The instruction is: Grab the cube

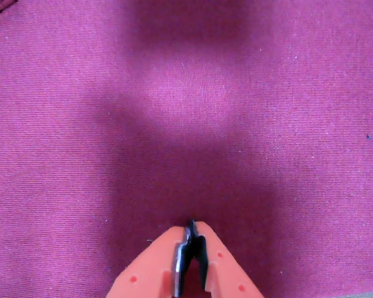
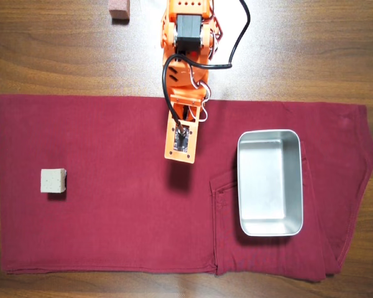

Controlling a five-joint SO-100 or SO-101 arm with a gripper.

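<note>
Out toward eight o'clock from the gripper (image 1: 191, 231) in the overhead view, the cube (image 2: 54, 181) was seen resting square on the red cloth (image 2: 112, 236), well apart from the arm (image 2: 184, 74). Jaws were found clenched on nothing in the wrist view, where only cloth was shown. A long swing across bare fabric was judged necessary, with nothing set in the way. Off at three o'clock the metal tray (image 2: 244, 186) was noted; the reddish-brown block (image 2: 119, 10) was left on the wooden table (image 2: 62, 56) at eleven.
</note>
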